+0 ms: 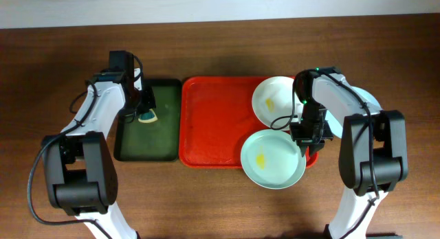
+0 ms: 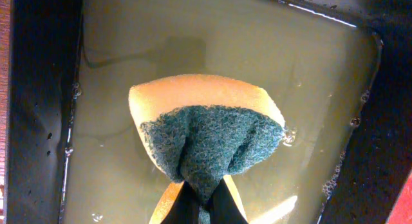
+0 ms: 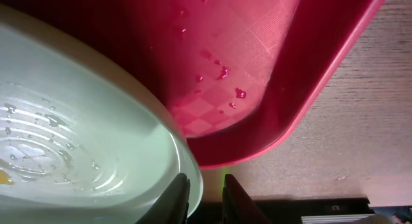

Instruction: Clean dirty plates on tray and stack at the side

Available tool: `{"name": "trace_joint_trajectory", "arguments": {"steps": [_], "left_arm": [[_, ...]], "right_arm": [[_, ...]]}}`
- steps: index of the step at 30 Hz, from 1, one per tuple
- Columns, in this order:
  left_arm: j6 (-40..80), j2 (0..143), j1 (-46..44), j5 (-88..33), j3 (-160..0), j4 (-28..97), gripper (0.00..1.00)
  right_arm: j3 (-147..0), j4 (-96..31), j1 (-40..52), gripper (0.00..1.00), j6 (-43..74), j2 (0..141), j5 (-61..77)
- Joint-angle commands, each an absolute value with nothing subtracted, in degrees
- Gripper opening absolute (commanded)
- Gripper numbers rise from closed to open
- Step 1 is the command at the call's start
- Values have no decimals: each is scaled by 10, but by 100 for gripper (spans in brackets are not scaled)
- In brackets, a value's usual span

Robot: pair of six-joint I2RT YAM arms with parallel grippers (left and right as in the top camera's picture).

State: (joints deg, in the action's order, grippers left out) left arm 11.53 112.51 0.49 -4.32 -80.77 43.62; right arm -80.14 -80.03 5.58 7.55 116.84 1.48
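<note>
One thing is pinched, sponge (image 2: 212, 140) by left tool (image 2: 201, 205); right tool is closing on green plate (image 3: 71, 134)'s wet rim, where slipping is risked.

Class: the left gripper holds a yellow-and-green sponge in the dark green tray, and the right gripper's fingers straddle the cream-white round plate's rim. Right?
Wrong plate: the right gripper straddles the rim of the pale green round plate, as the right wrist view shows. Otherwise correct.

Plastic, fibre, wood
Red tray (image 3: 257, 50) glossy, finely chequered; pale green plate (image 3: 77, 140) smooth, wet-shiny; sponge (image 2: 209, 140) face coarse green fibre; table (image 3: 360, 121) matt woodgrain.
</note>
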Motion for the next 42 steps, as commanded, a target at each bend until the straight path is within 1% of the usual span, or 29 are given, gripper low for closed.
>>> {"name": "trace_joint_trajectory", "arguments": {"steps": [1, 2, 4, 5, 9, 11, 17, 21, 22, 25, 29, 31, 34, 36, 38, 40, 41, 42], "left_arm": [[106, 1129, 5, -48, -803, 435, 0], [106, 1129, 5, -48, -803, 435, 0], [106, 1129, 5, -48, -803, 435, 0], [106, 1129, 5, -48, -803, 435, 0], [106, 1129, 5, -48, -803, 435, 1], [106, 1129, 5, -48, -803, 435, 1], [106, 1129, 5, -48, -803, 435, 1], [106, 1129, 5, -48, -803, 435, 1], [106, 1129, 5, -48, -803, 435, 1], [106, 1129, 5, -48, -803, 435, 0], [106, 1129, 5, -48, -803, 435, 1], [106, 1129, 5, -48, -803, 435, 0], [106, 1129, 5, -48, -803, 435, 0], [106, 1129, 5, -48, -803, 435, 0], [106, 1129, 5, -48, -803, 435, 0], [106, 1129, 5, -48, -803, 435, 0], [106, 1129, 5, -48, -803, 435, 0], [106, 1129, 5, -48, -803, 435, 0]], "right_arm": [[-784, -792, 57, 19, 80, 1152, 8], [-784, -792, 57, 17, 80, 1152, 10], [-783, -792, 57, 15, 80, 1152, 24], [-780, -792, 57, 13, 80, 1152, 26], [-767, -790, 57, 10, 80, 1152, 45], [-763, -784, 57, 4, 80, 1152, 61], [-762, -761, 72, 4, 80, 1152, 164], [-762, -699, 127, 4, 83, 1152, 265], [-762, -678, 142, 4, 114, 1152, 274], [-762, -597, 181, 4, 223, 1152, 274], [-762, -500, 203, 4, 321, 1152, 263], [-762, -481, 202, 4, 322, 1152, 258], [-786, -491, 202, 4, 322, 1152, 250], [-814, -518, 202, 4, 323, 1151, 209], [-848, -561, 202, 4, 322, 1151, 135], [-871, -582, 202, 4, 301, 1151, 113], [-880, -586, 203, 6, 278, 1151, 116], [-887, -595, 203, 15, 271, 1151, 115]]}}
